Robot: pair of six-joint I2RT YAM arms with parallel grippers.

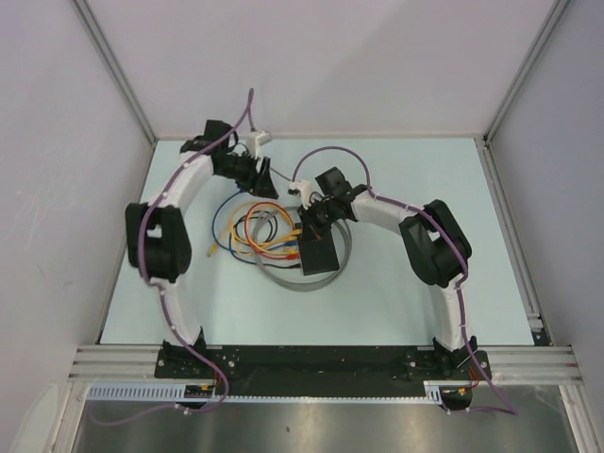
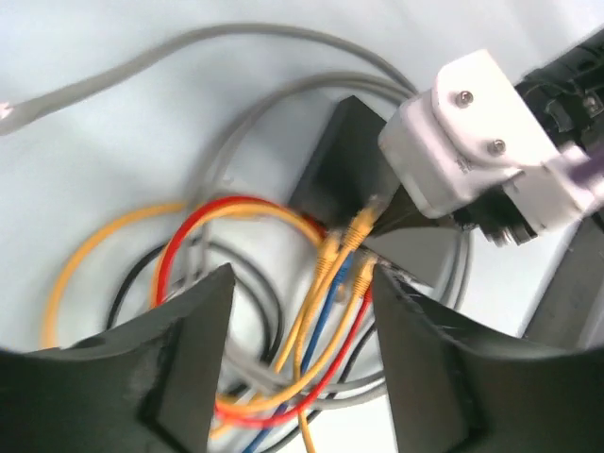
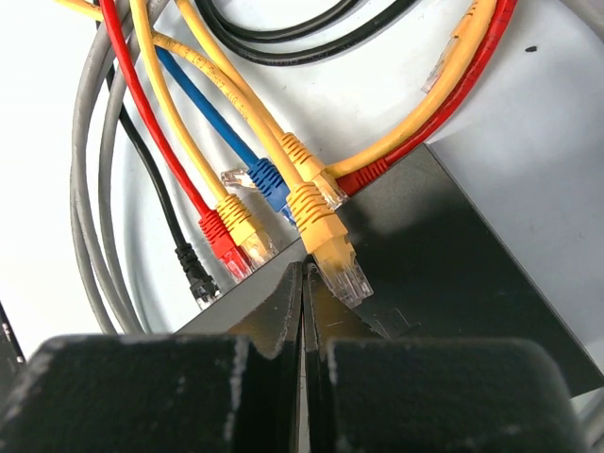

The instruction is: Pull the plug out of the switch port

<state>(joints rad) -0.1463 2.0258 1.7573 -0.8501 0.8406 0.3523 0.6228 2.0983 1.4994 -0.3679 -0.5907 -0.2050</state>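
The switch (image 1: 318, 257) is a flat black box in the middle of the table; it also shows in the right wrist view (image 3: 453, 274) and in the left wrist view (image 2: 340, 170). Several plugs sit along its edge: red (image 3: 219, 241), yellow (image 3: 243, 226), blue (image 3: 269, 182) and black (image 3: 193, 274). One yellow plug (image 3: 326, 241) lies loose, its clear tip resting on the switch's top. My right gripper (image 3: 302, 274) is shut with nothing between the fingers, its tips at the switch's edge beside that plug. My left gripper (image 2: 302, 297) is open above the cables, left of the switch.
Loops of yellow, red, black and blue cable (image 1: 255, 231) lie left of the switch. A grey cable (image 1: 302, 283) curls around its near side. White walls and aluminium rails enclose the table.
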